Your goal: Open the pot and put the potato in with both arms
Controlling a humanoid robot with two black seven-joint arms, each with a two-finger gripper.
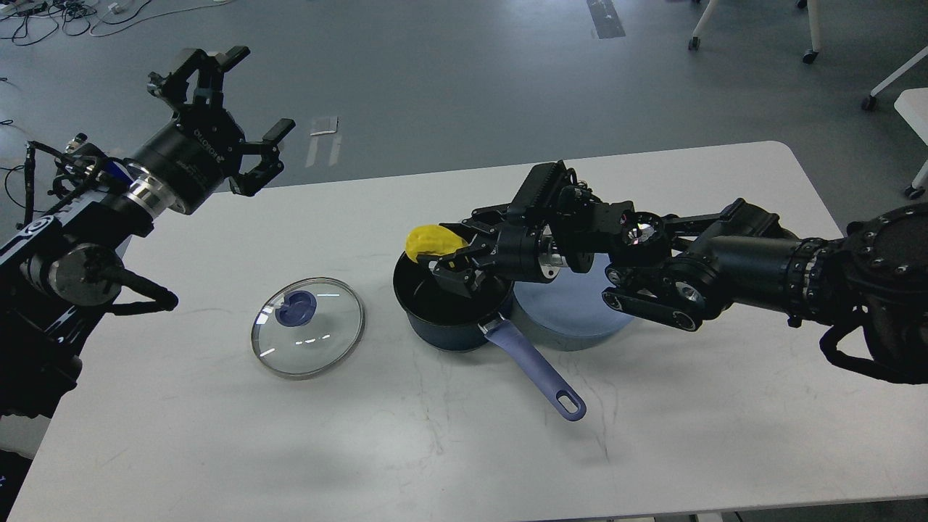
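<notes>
nearest the view's lower edge lies the bare front of the white rectangular table with rounded corners (652, 435), faintly scuffed. farther in, at about 8 o'clock from the pot, the round glass lid with a metal rim and a blue knob (308, 327) lies flat on the table top, well apart from the pot and touched by neither arm. near the middle of the table stands the dark blue round pot with a black inside (449, 308), uncovered, and its long lavender-blue handle with a hanging hole at the end (535, 371) runs out toward 5 o'clock. just beside the pot at 3 o'clock sits the light blue round plate (573, 308), much of it hidden under the right arm. the right arm comes in from 3 o'clock and reaches low across the plate; the right gripper (444, 259) is opening to let go of the lumpy yellow potato (433, 242) between its fingers, with the potato at the pot's far left rim, over the pot's opening, at about 11 o'clock from the pot's centre. whether the potato touches the rim i cannot tell. farther back, at 10 o'clock from the pot and well apart from everything on the table, the left gripper (243, 90) hangs in the air beyond the table's far left corner with its fingers spread wide and nothing between them. behind the table stretches the grey floor (464, 72).
</notes>
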